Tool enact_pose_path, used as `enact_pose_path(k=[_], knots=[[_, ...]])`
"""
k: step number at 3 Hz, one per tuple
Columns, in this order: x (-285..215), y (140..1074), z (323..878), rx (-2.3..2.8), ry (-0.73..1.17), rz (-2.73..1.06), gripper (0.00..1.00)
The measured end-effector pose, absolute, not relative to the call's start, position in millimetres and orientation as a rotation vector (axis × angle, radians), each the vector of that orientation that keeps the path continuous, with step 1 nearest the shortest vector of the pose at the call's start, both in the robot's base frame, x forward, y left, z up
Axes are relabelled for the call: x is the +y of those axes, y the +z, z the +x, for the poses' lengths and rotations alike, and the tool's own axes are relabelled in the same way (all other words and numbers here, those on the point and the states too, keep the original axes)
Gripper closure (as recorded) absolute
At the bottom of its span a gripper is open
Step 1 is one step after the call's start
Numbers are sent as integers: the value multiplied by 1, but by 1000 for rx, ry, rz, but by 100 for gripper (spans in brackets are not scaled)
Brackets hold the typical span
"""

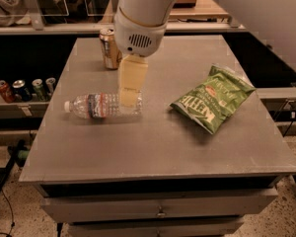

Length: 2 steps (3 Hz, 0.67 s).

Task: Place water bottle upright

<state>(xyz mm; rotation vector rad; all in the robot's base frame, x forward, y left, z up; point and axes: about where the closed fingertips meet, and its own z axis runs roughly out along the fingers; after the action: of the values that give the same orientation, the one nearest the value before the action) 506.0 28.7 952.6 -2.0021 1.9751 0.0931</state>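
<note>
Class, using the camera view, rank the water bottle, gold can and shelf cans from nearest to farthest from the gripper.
1. Water bottle, lying right at the gripper.
2. Gold can, upright behind it.
3. Shelf cans, low at the view's left edge.

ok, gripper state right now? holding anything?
Gripper: open or closed cannot be told, nor whether it is holding anything; it is down at the base end of the water bottle, which lies on its side on the table.

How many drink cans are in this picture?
5. One gold can stands on the table, far side; four cans line the low shelf at left. Others may hide behind the arm. The end effector hangs over the lying water bottle.
</note>
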Motion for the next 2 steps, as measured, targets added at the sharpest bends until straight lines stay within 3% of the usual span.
enact_pose_path(k=[2], knots=[[89,908,526,2041,135,-2004,0]])
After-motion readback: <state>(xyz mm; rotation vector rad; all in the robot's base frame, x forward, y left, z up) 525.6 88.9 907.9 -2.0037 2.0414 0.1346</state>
